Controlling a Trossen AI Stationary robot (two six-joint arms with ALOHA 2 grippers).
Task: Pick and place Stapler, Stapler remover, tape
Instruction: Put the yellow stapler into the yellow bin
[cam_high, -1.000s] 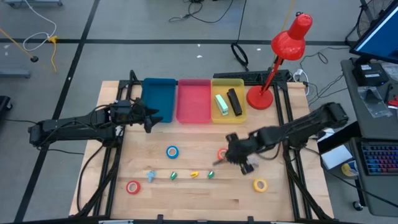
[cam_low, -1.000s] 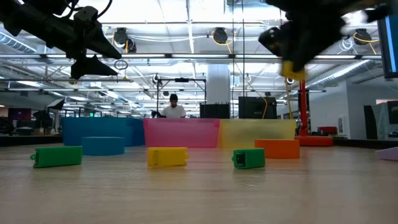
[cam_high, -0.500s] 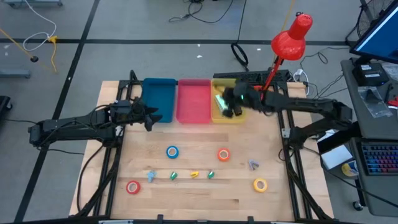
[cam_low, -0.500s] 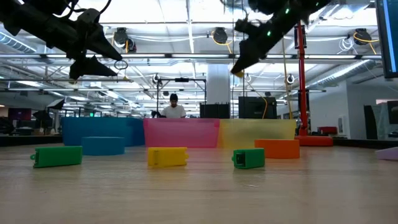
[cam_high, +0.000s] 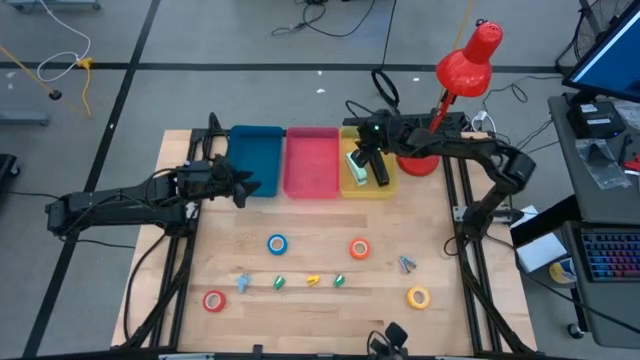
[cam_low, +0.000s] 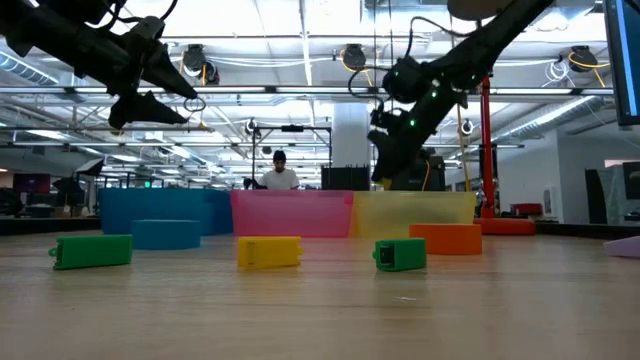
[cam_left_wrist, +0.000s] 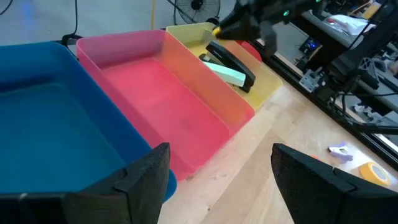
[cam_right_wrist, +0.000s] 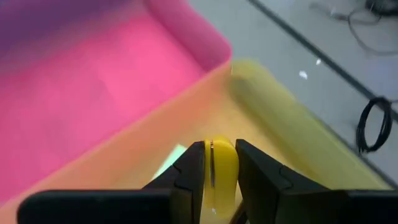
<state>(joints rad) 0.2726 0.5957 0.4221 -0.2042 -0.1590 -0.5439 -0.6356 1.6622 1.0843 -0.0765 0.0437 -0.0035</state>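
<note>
Right now the right fingers (cam_right_wrist: 186, 177) are clenched on a small yellow piece (cam_right_wrist: 216, 167). It sits upright between them and touches both. What the piece is, I cannot tell.

In the high view this grip hangs over the upper end of the yellow bin (cam_high: 366, 192), upper centre of the frame. Directly below lie a black stapler (cam_high: 378, 168) and a green stapler (cam_high: 355, 168), side by side in the bin. Their long axes run up and down the frame, as does the bin's. The held piece is thus already inside the bin's outline, so I judge a plain release would drop it in, beside or on the staplers.

The left fingers (cam_left_wrist: 146, 177) are spread wide and hold nothing. They hover at the lower end of the blue bin (cam_high: 255, 150), with the pink bin (cam_high: 310, 165) further right.

Lower on the tabletop (cam_high: 320, 325) lies the tape. The orange roll (cam_high: 359, 249) and yellow roll (cam_high: 418, 297) lie towards the lower right. Between them is a small purplish thing (cam_high: 405, 264), probably the stapler remover. These lie on the right arm's side. The blue roll (cam_high: 276, 243) and red roll (cam_high: 213, 299) lie nearer the left arm.
</note>
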